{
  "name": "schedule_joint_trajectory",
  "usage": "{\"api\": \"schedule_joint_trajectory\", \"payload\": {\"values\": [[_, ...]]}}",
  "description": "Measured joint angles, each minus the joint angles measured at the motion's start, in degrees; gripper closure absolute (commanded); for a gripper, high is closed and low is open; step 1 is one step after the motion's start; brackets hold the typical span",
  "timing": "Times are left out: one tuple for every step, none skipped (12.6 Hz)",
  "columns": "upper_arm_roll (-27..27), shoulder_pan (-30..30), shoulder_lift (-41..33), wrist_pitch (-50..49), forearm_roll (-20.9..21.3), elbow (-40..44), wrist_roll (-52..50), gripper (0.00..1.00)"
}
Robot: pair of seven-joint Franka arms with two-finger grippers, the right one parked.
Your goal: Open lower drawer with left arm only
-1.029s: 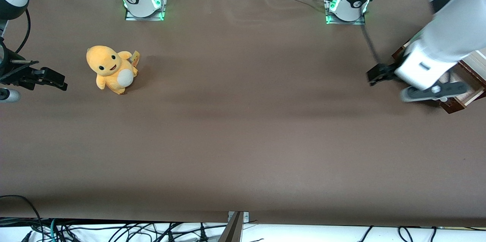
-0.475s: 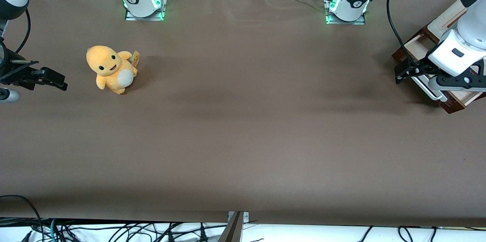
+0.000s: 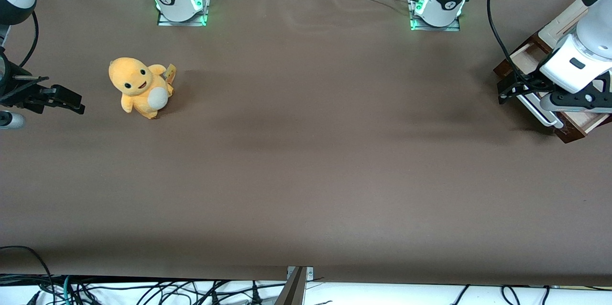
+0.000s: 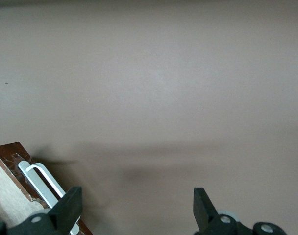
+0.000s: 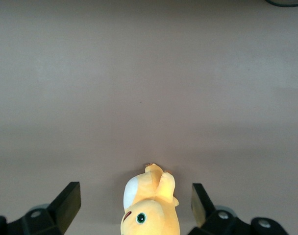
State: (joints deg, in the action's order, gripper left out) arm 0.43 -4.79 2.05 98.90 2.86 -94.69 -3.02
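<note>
The lower drawer (image 3: pixel 525 55) stands pulled out at the working arm's end of the table, its pale inside showing, and its dark-brown front (image 4: pixel 11 157) also shows in the left wrist view. A long white bar handle (image 3: pixel 538 109) (image 4: pixel 41 179) runs across that front. The left arm (image 3: pixel 581 51) reaches over the drawer. Its gripper (image 3: pixel 508 92) (image 4: pixel 137 209) is open at the handle's end that is farther from the front camera. One fingertip (image 4: pixel 70 205) is beside the handle. Only bare table shows between the fingers.
The drawer belongs to a small wooden cabinet (image 3: pixel 566 19) at the table's edge. An orange plush toy (image 3: pixel 141 87) (image 5: pixel 150 208) sits far off toward the parked arm's end. Two arm bases (image 3: pixel 437 6) stand along the table edge farthest from the front camera.
One second ago the gripper was farther out in front of the drawer and the arm was blurred; it has swung back to the handle's end. The drawer has not moved.
</note>
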Motion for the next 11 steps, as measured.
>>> {"api": "schedule_joint_trajectory", "payload": {"values": [[0.05,0.17,-0.02,-0.03,0.00,0.00,0.00,0.00],[0.14,0.35,-0.04,-0.11,0.00,0.00,0.00,0.00],[0.21,0.55,-0.06,-0.22,0.00,0.00,0.07,0.00],[0.23,0.76,-0.10,-0.31,0.00,0.00,0.30,0.00],[0.23,0.88,-0.13,-0.43,0.00,0.00,0.85,0.00],[0.23,0.95,-0.16,-0.81,0.00,0.00,1.42,0.00],[0.23,0.99,-0.21,-1.41,-0.66,0.01,1.77,0.00],[0.23,1.04,-0.33,-2.25,-2.53,0.05,2.10,0.00],[0.23,1.04,-0.51,-3.50,-3.72,0.14,2.24,0.00],[0.23,1.04,-0.77,-4.69,-4.05,0.27,2.28,0.00],[0.23,1.05,-0.98,-5.44,-4.06,0.40,2.30,0.00]]}}
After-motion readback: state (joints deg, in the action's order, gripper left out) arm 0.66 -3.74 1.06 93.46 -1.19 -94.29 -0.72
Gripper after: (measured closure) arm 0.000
